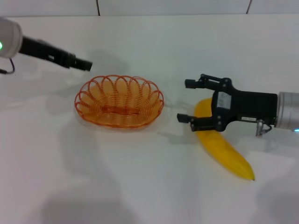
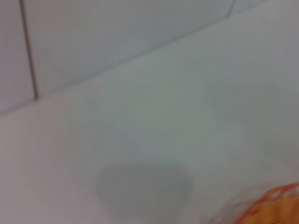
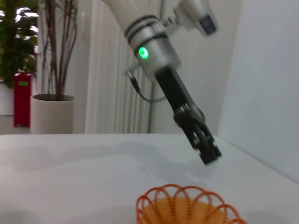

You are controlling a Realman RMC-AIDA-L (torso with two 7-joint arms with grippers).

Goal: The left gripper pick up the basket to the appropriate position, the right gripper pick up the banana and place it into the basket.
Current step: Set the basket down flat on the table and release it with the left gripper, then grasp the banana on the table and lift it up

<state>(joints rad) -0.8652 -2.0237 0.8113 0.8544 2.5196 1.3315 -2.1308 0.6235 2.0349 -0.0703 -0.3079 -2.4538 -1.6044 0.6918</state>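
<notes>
Head view: right end effector point(image 1: 187, 100) spread open over the banana point(image 1: 223, 145) on the tabletop point(image 1: 140, 186), beside the basket point(image 1: 119, 101). Descent should be centred before closing. Left end effector point(image 1: 84, 65) aloft; finger state cannot be told.

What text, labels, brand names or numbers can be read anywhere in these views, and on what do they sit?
No text is legible.
White label on the right gripper, over the banana: print too small and blurred to read.
Red object with a green patch beside the potted plant: no characters can be made out.
Left gripper, basket, table: no markings visible.
</notes>
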